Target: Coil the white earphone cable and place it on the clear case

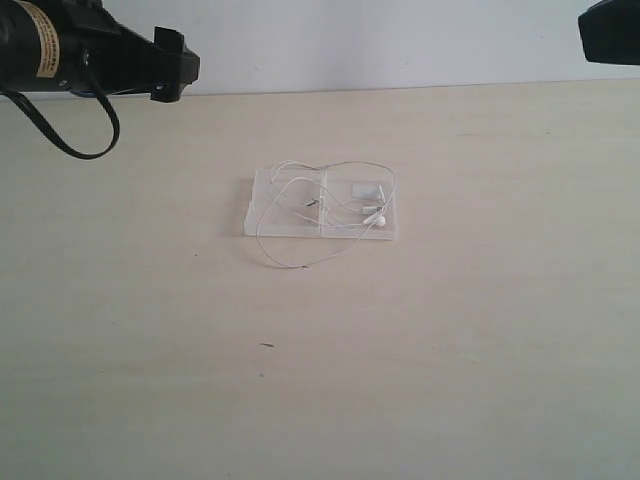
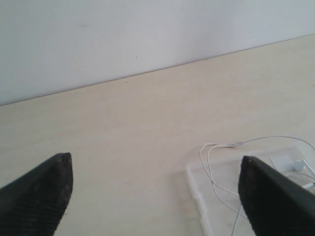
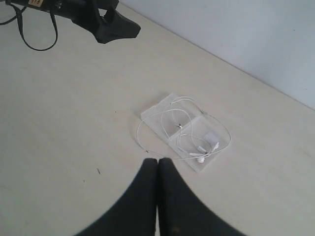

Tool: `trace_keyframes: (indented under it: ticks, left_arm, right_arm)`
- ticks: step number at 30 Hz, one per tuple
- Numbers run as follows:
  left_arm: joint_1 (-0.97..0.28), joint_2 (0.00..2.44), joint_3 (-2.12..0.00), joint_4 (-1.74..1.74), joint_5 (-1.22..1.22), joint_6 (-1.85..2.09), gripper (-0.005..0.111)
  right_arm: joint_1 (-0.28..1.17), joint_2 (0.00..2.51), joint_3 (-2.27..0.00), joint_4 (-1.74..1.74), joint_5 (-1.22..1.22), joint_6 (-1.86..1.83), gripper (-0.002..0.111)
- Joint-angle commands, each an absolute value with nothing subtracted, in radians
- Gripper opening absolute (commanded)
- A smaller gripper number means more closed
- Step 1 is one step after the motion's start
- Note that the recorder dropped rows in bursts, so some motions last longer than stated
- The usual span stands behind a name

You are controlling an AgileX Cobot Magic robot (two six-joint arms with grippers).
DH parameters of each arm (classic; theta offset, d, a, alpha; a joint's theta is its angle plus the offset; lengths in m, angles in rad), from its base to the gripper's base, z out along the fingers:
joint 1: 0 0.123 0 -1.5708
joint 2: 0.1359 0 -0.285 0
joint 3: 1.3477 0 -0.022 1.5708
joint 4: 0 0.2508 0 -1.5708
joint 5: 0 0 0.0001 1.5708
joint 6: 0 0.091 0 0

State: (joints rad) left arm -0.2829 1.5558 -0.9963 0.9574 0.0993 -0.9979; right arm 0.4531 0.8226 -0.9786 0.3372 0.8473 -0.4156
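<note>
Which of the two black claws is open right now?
The left gripper: its jaws stand wide apart with nothing between them, while the right gripper has its jaws pressed together.

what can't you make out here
- Exterior view: black right arm cut off at the top corner, fingers unseen.
- Left wrist view: flat clear plastic case cut by the lower edge and a black finger.
- All views: plug of the thin white earphone cable too small to find.

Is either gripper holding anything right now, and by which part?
Nothing is held: left gripper open, right gripper shut empty; the white earphone cable lies on the clear case.
</note>
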Motion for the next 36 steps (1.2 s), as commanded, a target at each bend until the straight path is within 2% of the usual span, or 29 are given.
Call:
trace_keyframes:
  ticks: [1,5,10,16,22,30,36]
  left_arm:
    - [-0.278,1.549,-1.001,0.95,0.1,-1.002,0.087]
    - [-0.278,1.549,-1.001,0.95,0.1,-1.002,0.087]
    - [-0.278,1.549,-1.001,0.95,0.1,-1.002,0.087]
    - [-0.278,1.549,-1.001,0.95,0.1,-1.002,0.087]
    - [-0.278,1.549,-1.001,0.95,0.1,-1.002,0.087]
    - [-0.278,1.549,-1.001,0.95,0.1,-1.002,0.087]
    - [-0.278,1.549,-1.001,0.95,0.1,-1.002,0.087]
  right_arm:
    - [0.446,0.8,-0.966,0.285,0.826,-0.458,0.0]
    - [0.331,0.69,-0.879,0.283,0.746,-0.458,0.0]
    - [0.126,0.389,-0.679,0.271,0.535,-0.458,0.0]
    - [0.081,0.151,-0.595,0.243,0.526,-0.448,0.0]
    - [0.075,0.105,-0.533,0.245,0.51,-0.247,0.0]
    - [-0.091,0.052,-0.356,0.227,0.402,-0.192,0.0]
    - [-0.124,0.024,-0.21,-0.043,0.394,0.235,0.0]
